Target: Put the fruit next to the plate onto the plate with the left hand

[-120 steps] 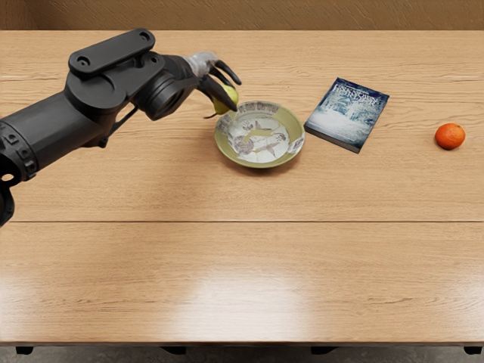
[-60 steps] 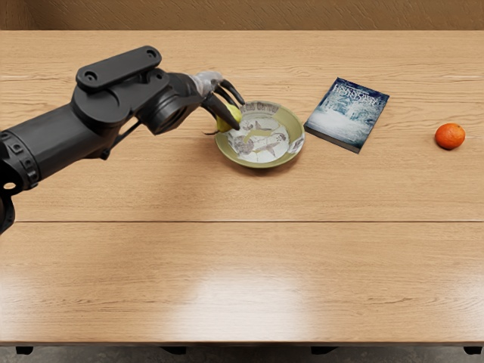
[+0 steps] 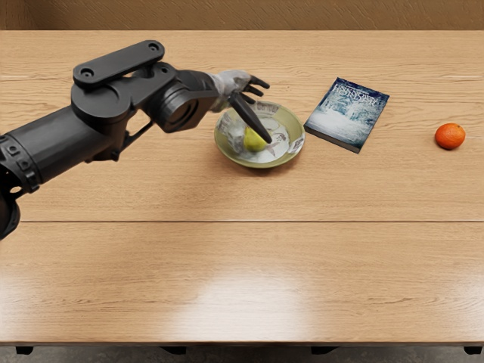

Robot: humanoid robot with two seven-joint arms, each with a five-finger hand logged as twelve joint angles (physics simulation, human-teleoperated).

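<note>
1. Over the left rim of the plate (image 3: 296, 134), the left hand (image 3: 240, 89) hangs with its fingers (image 3: 249, 119) spread apart and nothing clasped. One dark finger slants down toward the fruit; whether its tip touches cannot be told.
2. Left arm (image 3: 76, 136): a dark, heavy limb entering from the picture's left edge and reaching across the far half of the table. The right arm is out of view.
3. Yellow-green fruit (image 3: 254, 141) (lemon or pear, the render does not settle it): lies inside the plate, on its patterned centre, just below the pointing finger.
4. Progress, as a judgement: the placing itself looks done, since the fruit rests on the plate and no finger closes around it. What appears to be left is lifting the hand clear without nudging the fruit or the rim.
5. Book (image 3: 347, 113): blue-covered, flat on the table just right of the plate, apart from it.
6. Orange (image 3: 450, 136): near the table's right end, well apart from the plate and beyond the book.
7. Table (image 3: 242, 265): pale wood planks with a soft glare toward the near edge; its legs just show beneath.
8. Wall (image 3: 242, 13): a brownish band behind the far edge.
</note>
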